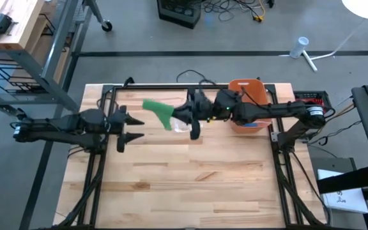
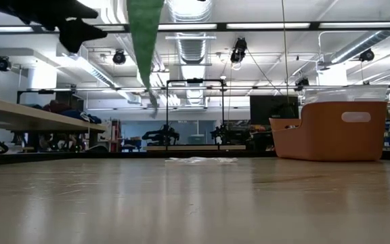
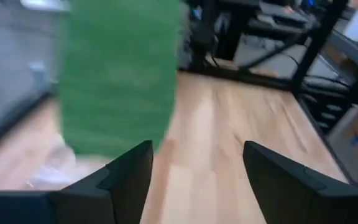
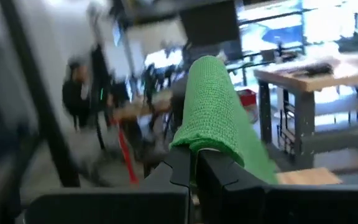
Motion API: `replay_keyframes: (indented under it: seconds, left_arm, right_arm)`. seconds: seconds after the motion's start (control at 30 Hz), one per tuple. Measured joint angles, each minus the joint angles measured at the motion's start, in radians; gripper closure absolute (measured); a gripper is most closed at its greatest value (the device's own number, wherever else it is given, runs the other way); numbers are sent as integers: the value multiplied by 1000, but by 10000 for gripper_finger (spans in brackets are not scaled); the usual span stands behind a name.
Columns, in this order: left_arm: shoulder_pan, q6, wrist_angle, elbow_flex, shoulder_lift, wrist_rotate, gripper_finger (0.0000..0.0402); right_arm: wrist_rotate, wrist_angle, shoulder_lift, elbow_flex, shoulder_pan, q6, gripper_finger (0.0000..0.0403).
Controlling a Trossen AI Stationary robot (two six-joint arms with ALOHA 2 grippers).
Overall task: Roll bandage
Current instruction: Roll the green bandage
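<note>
Seen from above, the green bandage (image 1: 158, 112) hangs as a loose strip between the two arms, its long axis running from the right pincer (image 1: 183, 116), which has one end clamped, out and leftward toward the left pincer (image 1: 129, 128); the free end lies just to the right of and slightly beyond the left pincer's fingers, so the left arm is the nearer one to take it. An orange bin (image 1: 246, 89) sits at the far side of the desk (image 1: 190, 185) under the right arm. At desk level, the bandage (image 2: 145, 34) dangles well above the wood, touching nothing below, with the left pincer (image 2: 80, 27) beside it to the left. Through the left wrist camera, the bandage (image 3: 120, 74) hangs just ahead of the two fingers (image 3: 129, 177), which stand fairly wide apart with nothing between them. From the right wrist, the fingers (image 4: 185, 171) are pressed together on the bandage (image 4: 213, 106), which drapes over and away from them.
</note>
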Motion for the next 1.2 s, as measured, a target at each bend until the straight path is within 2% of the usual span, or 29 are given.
replay_keyframes:
  seconds: [0.07,0.2,0.33,0.5,0.73,0.87,1.2]
  left_arm:
    - [1,45,80,-11,3,-20,154]
    - [0,154,249,-20,38,-39,144]
    - [0,240,395,-20,101,-94,132]
    - [1,303,505,4,190,-95,121]
    - [1,315,510,73,307,-57,121]
    - [0,313,510,126,387,-22,131]
    - [14,357,528,210,568,-23,174]
  right_arm:
    - [-48,-53,-18,-1,0,-125,403]
    - [-55,-170,-59,1,0,-320,403]
    - [-55,-264,-74,-1,0,-436,403]
    - [-56,-306,-93,1,0,-477,403]
    - [-55,-437,-113,21,0,-511,403]
    - [-57,-484,-114,42,3,-520,403]
    - [-63,-556,-135,83,55,-527,403]
